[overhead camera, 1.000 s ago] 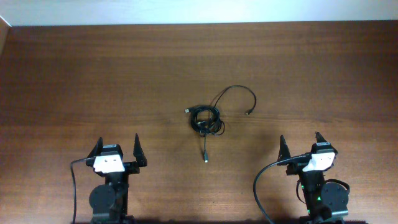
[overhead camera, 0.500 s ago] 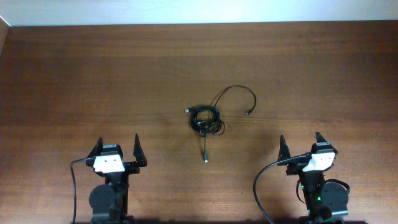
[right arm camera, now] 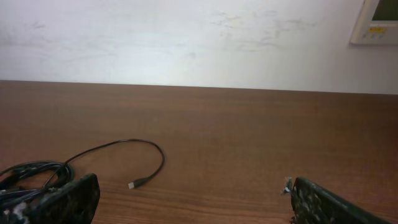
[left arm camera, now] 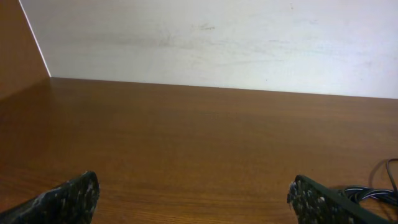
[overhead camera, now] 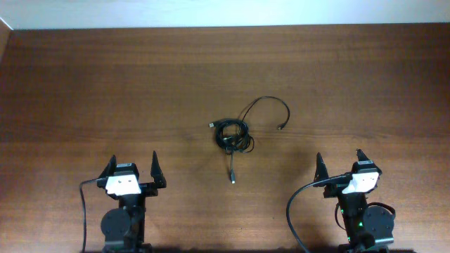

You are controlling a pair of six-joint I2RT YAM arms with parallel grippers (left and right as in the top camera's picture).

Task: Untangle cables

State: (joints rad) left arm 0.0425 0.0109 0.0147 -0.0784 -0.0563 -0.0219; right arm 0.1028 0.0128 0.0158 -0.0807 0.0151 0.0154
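Observation:
The cables (overhead camera: pixel 233 135) lie as a small black tangle at the middle of the wooden table, with one loop arcing to the right to a plug end (overhead camera: pixel 281 128) and one straight tail running toward the near edge (overhead camera: pixel 233 181). My left gripper (overhead camera: pixel 133 167) stands open near the front left, well short of the tangle. My right gripper (overhead camera: pixel 339 161) stands open near the front right, also apart from it. The right wrist view shows the looped cord (right arm camera: pixel 118 147) and its plug (right arm camera: pixel 133 185) ahead on the left. The left wrist view catches only a bit of cable (left arm camera: pixel 373 190) at the far right.
A white wall (right arm camera: pixel 186 37) rises behind the table's far edge (overhead camera: pixel 225 28). A thick black cable (overhead camera: pixel 83 211) trails from the left gripper and another (overhead camera: pixel 299 204) curves from the right gripper. A white wall panel (right arm camera: pixel 376 22) shows at upper right.

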